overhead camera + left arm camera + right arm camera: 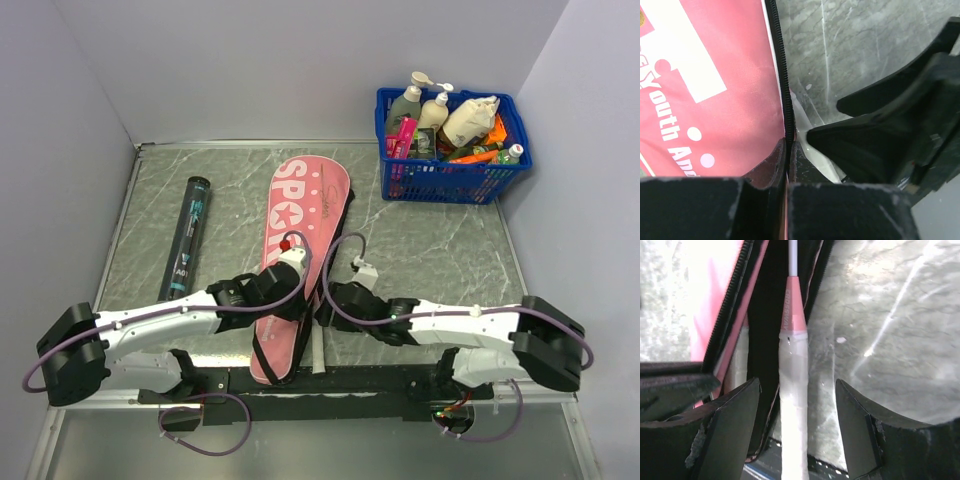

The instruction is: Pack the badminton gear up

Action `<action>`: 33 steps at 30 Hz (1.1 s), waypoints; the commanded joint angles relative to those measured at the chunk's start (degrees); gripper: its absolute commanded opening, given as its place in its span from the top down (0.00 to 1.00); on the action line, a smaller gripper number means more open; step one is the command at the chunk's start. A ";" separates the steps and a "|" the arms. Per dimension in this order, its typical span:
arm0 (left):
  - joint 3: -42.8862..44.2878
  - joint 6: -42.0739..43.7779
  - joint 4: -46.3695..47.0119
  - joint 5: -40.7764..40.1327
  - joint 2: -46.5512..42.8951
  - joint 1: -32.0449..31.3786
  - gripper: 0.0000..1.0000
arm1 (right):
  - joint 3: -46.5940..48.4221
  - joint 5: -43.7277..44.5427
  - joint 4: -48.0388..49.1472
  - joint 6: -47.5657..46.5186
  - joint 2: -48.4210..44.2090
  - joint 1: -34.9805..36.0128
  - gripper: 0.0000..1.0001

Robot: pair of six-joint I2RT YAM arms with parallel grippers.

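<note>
Centrally, the pink racket cover (300, 215) lay open-mouthed on the table, its zipper edge clenched by the left gripper (786, 150). The blue basket (450, 185) held bottles. The black tube (188, 237) lay unpacked at left. The right gripper (796, 385) stood released astride the part-inserted white racket handle (791, 440); pushing it deeper seemed next.

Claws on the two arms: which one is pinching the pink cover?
The left gripper, shut on the pink cover's zipper edge; the right gripper stands open astride a white racket handle.
</note>
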 commanded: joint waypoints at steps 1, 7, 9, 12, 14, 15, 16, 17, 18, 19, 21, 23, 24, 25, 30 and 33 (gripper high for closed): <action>0.67 -0.74 0.76 2.36 -2.68 -0.44 0.99 | -3.56 0.96 1.40 2.41 -5.92 0.40 0.32; 1.28 -0.48 0.15 1.83 -2.94 -0.44 0.99 | -11.65 -3.79 10.62 5.84 -9.53 1.27 0.40; 1.54 -0.48 0.32 2.00 -2.77 -0.44 0.99 | -12.97 -4.66 13.95 6.37 -8.31 1.45 0.40; 1.46 -0.57 0.58 2.80 -2.50 -0.44 0.99 | -13.68 -5.63 18.09 6.28 -5.86 2.33 0.40; 1.28 -0.65 0.59 3.06 -2.59 -0.44 0.99 | -13.77 -5.55 21.25 6.28 -3.75 3.65 0.40; 1.11 -0.65 0.59 3.06 -2.68 -0.44 0.99 | -13.85 -5.46 22.48 6.37 -3.12 4.00 0.40; 0.93 -0.65 0.41 2.97 -2.94 -0.44 0.99 | -14.29 -5.37 25.54 6.72 -2.33 4.78 0.40; 0.84 -0.65 0.32 2.71 -3.03 -0.44 0.99 | -14.56 -5.20 26.79 6.98 -1.11 5.14 0.40; 0.67 -0.65 0.41 2.71 -3.29 -0.44 0.99 | -14.73 -5.02 27.93 7.16 -0.49 5.49 0.40; 0.58 -0.74 0.32 2.71 -3.38 -0.44 0.99 | -14.73 -4.85 29.08 7.25 0.04 6.02 0.40; 0.32 -0.83 0.23 2.80 -3.82 -0.44 0.99 | -14.38 -5.02 29.70 7.51 1.80 6.28 0.42; 0.05 -0.92 0.32 2.80 -4.08 -0.44 0.99 | -13.94 -5.02 30.84 7.95 3.55 6.72 0.53; -0.12 -0.92 0.23 2.54 -4.26 -0.44 0.99 | -14.03 -5.02 31.28 8.21 4.08 6.64 0.57; -0.21 -0.92 0.15 2.62 -4.35 -0.44 0.99 | -13.86 -5.02 31.81 8.47 4.52 6.90 0.62; -0.83 -1.01 0.58 3.06 -4.44 -0.44 0.99 | -13.42 -4.40 34.97 9.36 6.81 7.34 1.00; -1.44 -1.27 0.94 3.32 -4.52 -0.44 0.99 | -11.93 -4.23 34.89 8.92 6.64 7.34 1.00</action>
